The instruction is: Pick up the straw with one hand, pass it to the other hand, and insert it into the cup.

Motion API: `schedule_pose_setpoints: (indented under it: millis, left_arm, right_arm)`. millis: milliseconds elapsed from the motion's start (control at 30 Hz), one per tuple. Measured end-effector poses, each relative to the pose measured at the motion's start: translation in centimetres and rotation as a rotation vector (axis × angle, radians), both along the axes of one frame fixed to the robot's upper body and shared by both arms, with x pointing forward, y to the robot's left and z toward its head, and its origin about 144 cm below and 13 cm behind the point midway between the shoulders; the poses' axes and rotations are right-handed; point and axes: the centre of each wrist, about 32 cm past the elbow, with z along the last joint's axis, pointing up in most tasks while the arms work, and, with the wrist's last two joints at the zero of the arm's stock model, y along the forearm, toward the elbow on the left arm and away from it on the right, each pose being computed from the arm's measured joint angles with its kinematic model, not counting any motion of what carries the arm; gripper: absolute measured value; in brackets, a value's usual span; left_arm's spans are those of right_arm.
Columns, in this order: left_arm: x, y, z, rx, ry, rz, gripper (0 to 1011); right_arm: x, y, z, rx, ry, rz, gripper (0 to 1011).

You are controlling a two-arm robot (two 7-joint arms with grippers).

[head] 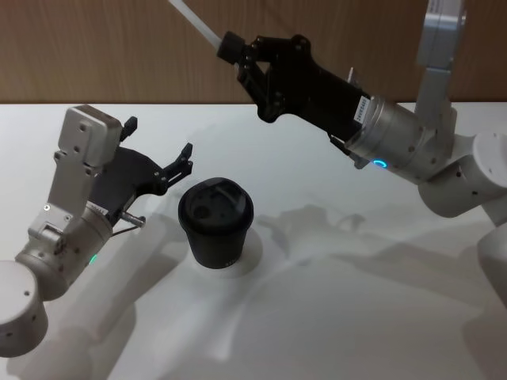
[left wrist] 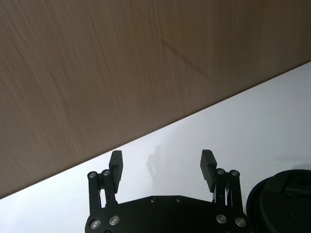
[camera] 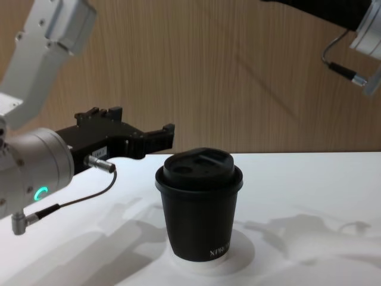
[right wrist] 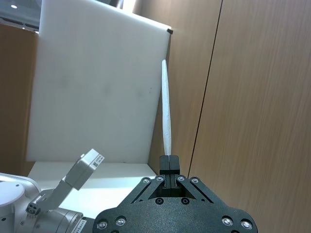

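Note:
The thin white straw (head: 194,20) (right wrist: 166,107) sticks out up and to the left from my right gripper (head: 230,49) (right wrist: 169,162), which is shut on its lower end, high above the table behind the cup. The black lidded cup (head: 215,226) (camera: 199,214) stands upright in the middle of the table, and its lid edge (left wrist: 286,204) shows in the left wrist view. My left gripper (head: 158,136) (left wrist: 162,162) (camera: 143,125) hovers just left of the cup at lid height, open, nothing between its fingers.
The cup rests on a white round coaster (head: 245,265) on the white table (head: 333,317). A wood-panel wall (camera: 238,71) runs behind the table. The right arm's wrist and cable (camera: 363,36) hang at the upper right.

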Motion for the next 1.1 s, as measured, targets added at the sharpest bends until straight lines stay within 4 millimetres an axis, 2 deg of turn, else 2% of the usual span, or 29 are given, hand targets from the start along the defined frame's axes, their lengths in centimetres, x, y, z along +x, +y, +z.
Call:
schedule_pose_setpoints:
  millis: [400,667,1100]
  left_arm:
    - [-0.2,1.2,1.5,-0.100,0.016,-0.106,1003]
    - [-0.6,2.5,3.2,-0.174,0.024,-0.219,1003]
    - [-2.3,5.1,5.5,-0.322,0.011,-0.391,1003]
  right_arm:
    - [0.1,0.4,-0.1,0.000,0.018,0.004,0]
    - [0.1,0.5,-0.1,0.000,0.023,0.005,0]
    - [0.1,0.6,-0.2,0.001,0.026,0.005,0]
